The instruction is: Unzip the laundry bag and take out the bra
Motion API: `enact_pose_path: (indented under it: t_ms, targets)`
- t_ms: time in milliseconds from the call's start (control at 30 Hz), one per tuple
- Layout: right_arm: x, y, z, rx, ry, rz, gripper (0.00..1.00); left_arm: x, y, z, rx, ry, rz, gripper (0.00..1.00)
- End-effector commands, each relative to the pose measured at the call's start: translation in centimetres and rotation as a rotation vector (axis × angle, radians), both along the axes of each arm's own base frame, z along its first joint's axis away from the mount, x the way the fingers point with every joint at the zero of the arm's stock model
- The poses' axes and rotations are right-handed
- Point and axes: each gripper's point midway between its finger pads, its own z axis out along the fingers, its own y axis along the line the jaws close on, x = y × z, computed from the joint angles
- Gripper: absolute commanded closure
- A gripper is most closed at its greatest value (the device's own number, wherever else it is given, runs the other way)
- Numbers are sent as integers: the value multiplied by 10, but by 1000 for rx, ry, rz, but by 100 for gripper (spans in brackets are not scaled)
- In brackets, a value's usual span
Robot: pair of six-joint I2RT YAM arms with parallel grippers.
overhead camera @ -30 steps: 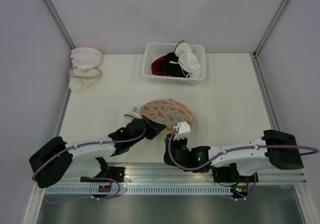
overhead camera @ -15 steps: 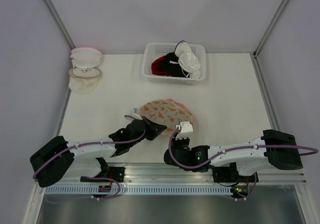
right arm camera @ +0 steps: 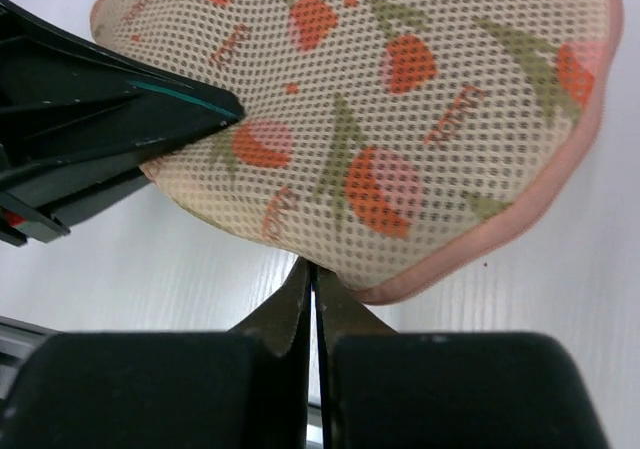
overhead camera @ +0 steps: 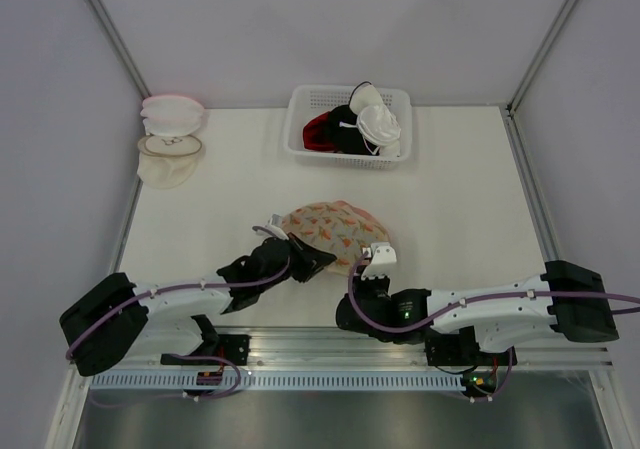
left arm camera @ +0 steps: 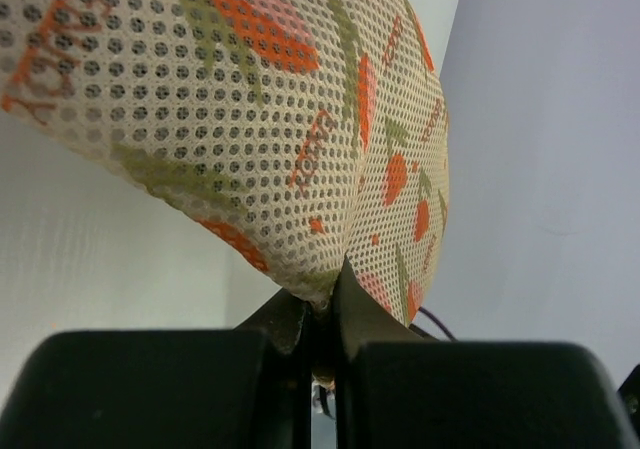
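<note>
The laundry bag [overhead camera: 335, 227], beige mesh with an orange-and-green floral print and pink trim, lies mid-table. My left gripper [overhead camera: 316, 259] is shut on its near-left edge; in the left wrist view the mesh [left arm camera: 250, 119] is pinched between the tips of that gripper [left arm camera: 322, 287]. My right gripper [overhead camera: 374, 265] is at the bag's near-right edge. In the right wrist view this gripper [right arm camera: 312, 269] is shut, its tips touching the underside of the bag [right arm camera: 380, 119] just beside the pink trim, with nothing visible between them. The left gripper's black finger [right arm camera: 100, 109] lies against the bag's left side. The bra is hidden.
A white lattice basket [overhead camera: 300, 139] holding red, black and white garments stands at the back. Two domed pouches, one pink-white [overhead camera: 170, 114] and one white [overhead camera: 168, 159], sit at the far left by the wall. A metal rail [overhead camera: 330, 354] runs along the near edge.
My right gripper has gone from partly open to shut and shifted slightly right along the bag's near edge. The left gripper keeps its hold; the bag barely moved.
</note>
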Motion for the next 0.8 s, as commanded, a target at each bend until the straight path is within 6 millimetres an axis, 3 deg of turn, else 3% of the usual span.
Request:
enact_pose_path:
  t_ms: [0, 233, 467, 600, 667, 767]
  targets:
    - [1, -40, -3, -139, 7, -38, 100, 7, 9, 3, 83, -89, -66, 98]
    - [-3, -60, 1, -146, 26, -38, 100, 15, 28, -10, 167, -110, -156, 98]
    - [-3, -74, 15, -187, 28, -59, 99, 16, 19, -11, 277, -209, -356, 98]
    - [-4, -83, 13, -214, 31, -73, 99, 27, 11, 2, 295, -328, -472, 98]
    - [-5, -82, 13, -208, 37, -64, 99, 28, 6, 3, 294, -392, -563, 98]
    - [-5, -74, 14, -184, 35, -30, 100, 44, -5, 18, 291, -476, -627, 98]
